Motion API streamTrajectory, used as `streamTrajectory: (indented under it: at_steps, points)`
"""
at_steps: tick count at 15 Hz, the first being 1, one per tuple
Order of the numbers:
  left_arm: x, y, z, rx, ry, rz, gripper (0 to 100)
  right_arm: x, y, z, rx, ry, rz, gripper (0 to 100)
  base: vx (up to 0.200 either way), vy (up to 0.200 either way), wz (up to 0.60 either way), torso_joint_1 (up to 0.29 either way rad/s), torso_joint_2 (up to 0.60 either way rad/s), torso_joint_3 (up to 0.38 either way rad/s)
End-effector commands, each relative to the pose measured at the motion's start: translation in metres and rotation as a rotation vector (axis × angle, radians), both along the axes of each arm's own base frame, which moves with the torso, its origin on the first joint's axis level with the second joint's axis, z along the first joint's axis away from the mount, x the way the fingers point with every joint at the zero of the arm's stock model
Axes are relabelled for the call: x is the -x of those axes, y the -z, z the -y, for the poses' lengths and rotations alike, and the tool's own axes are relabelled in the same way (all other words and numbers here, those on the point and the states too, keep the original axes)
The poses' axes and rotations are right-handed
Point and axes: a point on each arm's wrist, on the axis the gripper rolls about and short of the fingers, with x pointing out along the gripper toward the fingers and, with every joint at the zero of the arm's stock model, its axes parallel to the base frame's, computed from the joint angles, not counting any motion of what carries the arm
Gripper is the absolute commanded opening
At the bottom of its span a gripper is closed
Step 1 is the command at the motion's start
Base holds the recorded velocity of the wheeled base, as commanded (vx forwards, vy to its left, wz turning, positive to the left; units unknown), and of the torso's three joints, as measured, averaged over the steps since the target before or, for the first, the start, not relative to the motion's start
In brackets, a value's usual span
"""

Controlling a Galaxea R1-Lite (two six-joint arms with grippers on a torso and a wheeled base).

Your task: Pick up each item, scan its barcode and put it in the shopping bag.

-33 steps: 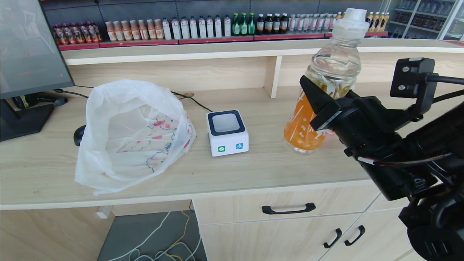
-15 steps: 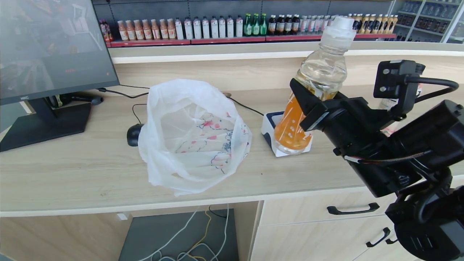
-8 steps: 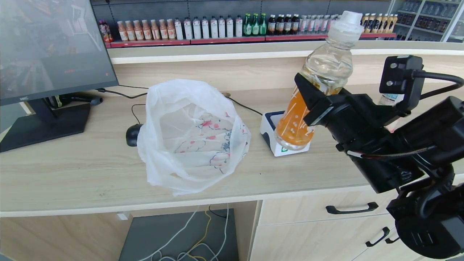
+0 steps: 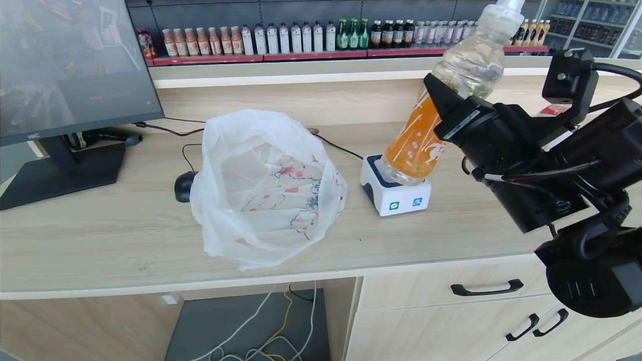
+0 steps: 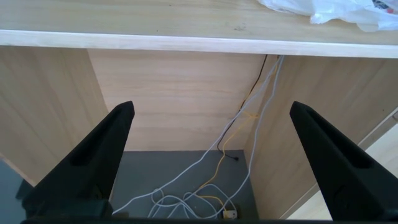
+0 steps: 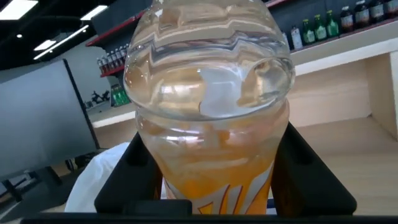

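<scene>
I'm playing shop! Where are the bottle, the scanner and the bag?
bottle (image 4: 416, 140): head view, orange lower body.
scanner (image 4: 404, 199): head view, white front face.
shopping bag (image 4: 228, 145): head view, white back wall.

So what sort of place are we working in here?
Most likely a shop checkout: a white barcode scanner sits on the wooden counter under the held bottle, a monitor stands towards the counter's left end, and rows of bottled drinks line the shelf behind.
</scene>
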Motion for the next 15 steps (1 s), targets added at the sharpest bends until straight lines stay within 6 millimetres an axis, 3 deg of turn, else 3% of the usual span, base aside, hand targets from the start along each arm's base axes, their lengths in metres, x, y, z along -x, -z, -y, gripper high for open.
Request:
streamTrajectory:
  at_steps: [1,6,15]
  points:
    - [0.000,0.000,0.000,0.000,-0.001,0.001,100,-0.008,-0.007,0.010,-0.056,0.002,-0.006,0,0.000,0.000,0.00,0.000,0.00,0.000]
    - [0.000,0.000,0.000,0.000,-0.001,0.001,100,-0.015,-0.003,0.016,-0.240,-0.093,-0.098,0,0.000,0.000,0.00,0.000,0.00,0.000]
    - [0.000,0.000,0.000,0.000,-0.001,0.001,100,-0.041,0.011,0.005,-0.448,-0.257,-0.205,0,0.000,0.000,0.00,0.000,0.00,0.000]
